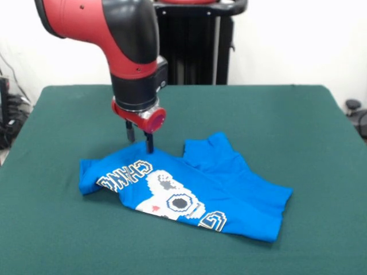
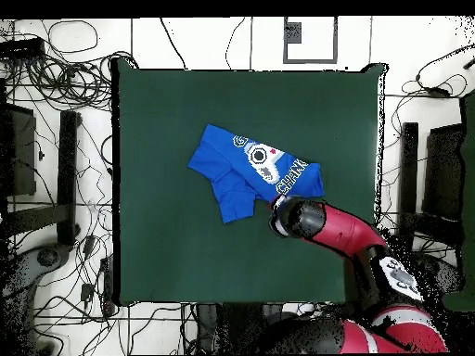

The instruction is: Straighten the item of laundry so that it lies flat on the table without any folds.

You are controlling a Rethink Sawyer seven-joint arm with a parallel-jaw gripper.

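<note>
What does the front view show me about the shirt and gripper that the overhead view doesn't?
Front only: the gripper with two fingers apart, tips down at the far edge of the shirt, which looks lifted there.
Overhead only: the whole table, with the shirt folded near the middle of it; here the arm hides the gripper.
Both: the printed side faces up and the shirt is still folded.
</note>
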